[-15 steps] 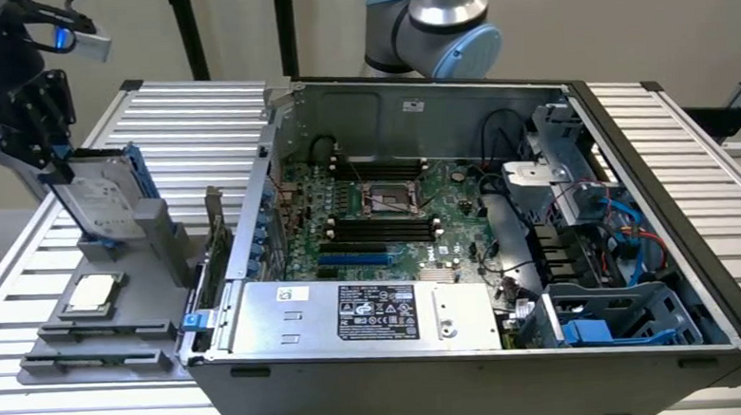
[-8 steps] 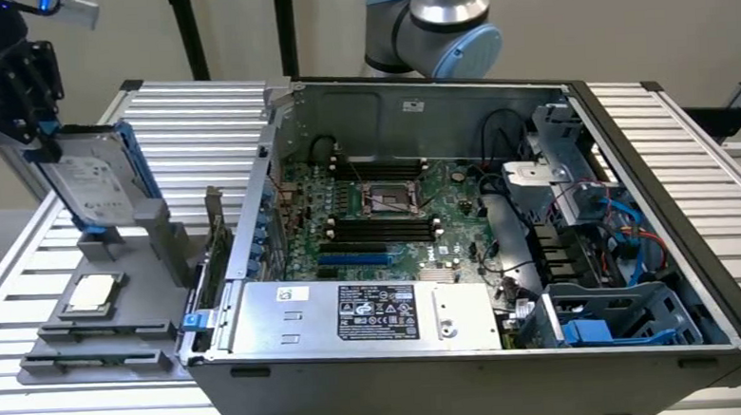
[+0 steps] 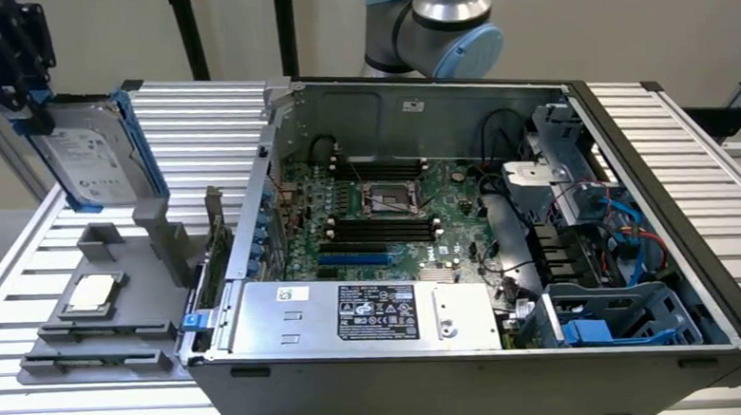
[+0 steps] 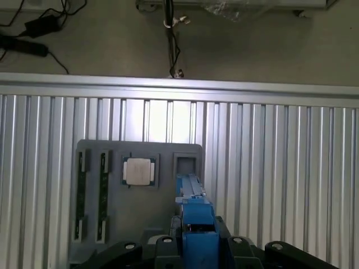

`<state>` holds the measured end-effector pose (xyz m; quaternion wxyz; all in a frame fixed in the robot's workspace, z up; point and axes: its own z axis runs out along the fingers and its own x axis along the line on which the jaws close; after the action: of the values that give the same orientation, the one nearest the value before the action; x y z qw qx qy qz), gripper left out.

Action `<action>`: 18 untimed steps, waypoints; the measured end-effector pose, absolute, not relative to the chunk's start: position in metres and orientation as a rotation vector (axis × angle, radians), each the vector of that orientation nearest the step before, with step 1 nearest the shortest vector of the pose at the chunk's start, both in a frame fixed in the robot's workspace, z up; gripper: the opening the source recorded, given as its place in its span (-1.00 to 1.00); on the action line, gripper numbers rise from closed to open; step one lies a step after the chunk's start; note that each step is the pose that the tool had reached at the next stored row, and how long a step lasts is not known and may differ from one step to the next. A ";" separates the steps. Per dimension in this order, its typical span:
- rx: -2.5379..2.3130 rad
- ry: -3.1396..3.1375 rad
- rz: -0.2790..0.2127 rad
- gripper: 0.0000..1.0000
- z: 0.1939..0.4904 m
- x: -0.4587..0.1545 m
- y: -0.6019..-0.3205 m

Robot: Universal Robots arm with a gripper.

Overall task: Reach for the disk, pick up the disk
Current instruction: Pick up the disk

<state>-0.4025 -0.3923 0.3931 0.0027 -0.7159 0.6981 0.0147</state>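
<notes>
Disk [image 3: 89,156] hanging upright beneath gripper [image 3: 38,109], jaws clamped on its top edge, above grey tray [image 3: 127,282].

Disk [image 3: 95,170]: dull silver-grey metal, white paper label [image 3: 78,145], glossy blue plastic rails [image 3: 142,143]. Worktop [image 3: 709,133] is ribbed brushed aluminium. Holder tray [image 3: 140,296] matt grey plastic; chip [image 3: 92,292] shiny metal.

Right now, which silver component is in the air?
The blue-railed disk, hanging upright from the end effector; the chip lies in its tray, the silver box in the case.
</notes>
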 end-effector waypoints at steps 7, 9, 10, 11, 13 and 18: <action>-2.249 2.176 0.055 -0.35 0.425 -0.384 -0.395; -2.249 2.175 0.057 -0.35 0.434 -0.378 -0.397; -2.249 2.174 0.058 -0.35 0.439 -0.374 -0.398; -2.248 2.174 0.059 -0.35 0.443 -0.370 -0.399; -2.248 2.173 0.059 -0.35 0.452 -0.362 -0.401; -2.248 2.173 0.061 -0.35 0.475 -0.339 -0.407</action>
<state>-0.3394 -0.4066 0.4751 0.0073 -0.7188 0.6949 0.0194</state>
